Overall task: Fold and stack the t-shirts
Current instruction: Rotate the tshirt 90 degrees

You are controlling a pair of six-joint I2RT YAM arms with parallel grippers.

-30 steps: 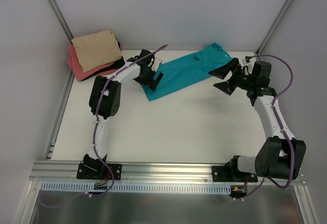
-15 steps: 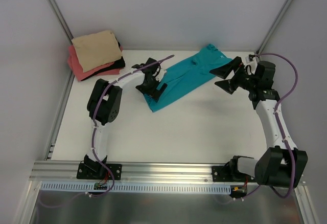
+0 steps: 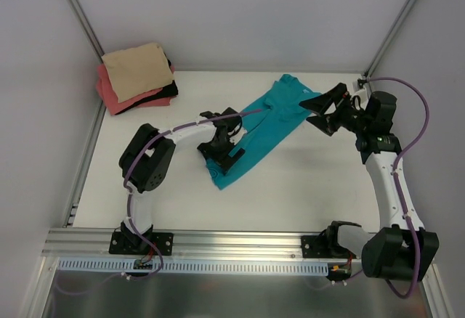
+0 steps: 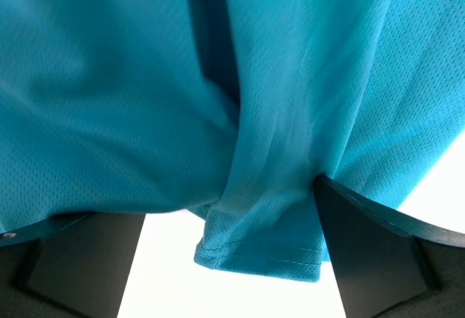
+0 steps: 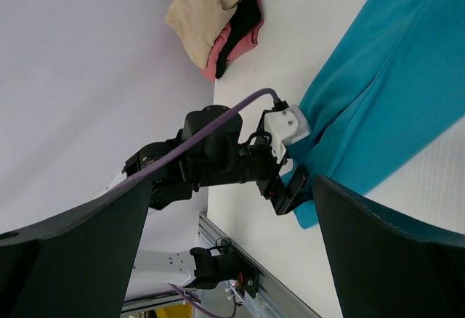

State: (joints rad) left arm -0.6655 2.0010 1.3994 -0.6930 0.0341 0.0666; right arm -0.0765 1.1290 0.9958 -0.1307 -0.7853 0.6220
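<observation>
Open around the teal t-shirt [image 3: 263,123] hem, my left fingers [image 3: 227,160] don't grip it; right fingers [image 3: 325,107] spread apart, holding nothing.

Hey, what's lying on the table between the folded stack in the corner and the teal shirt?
Nothing: the top view shows bare table between the stack and teal shirt.

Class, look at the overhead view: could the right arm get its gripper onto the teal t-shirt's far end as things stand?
Probably yes: the right gripper, open, hovers beside the teal t-shirt with nothing between them.
</observation>
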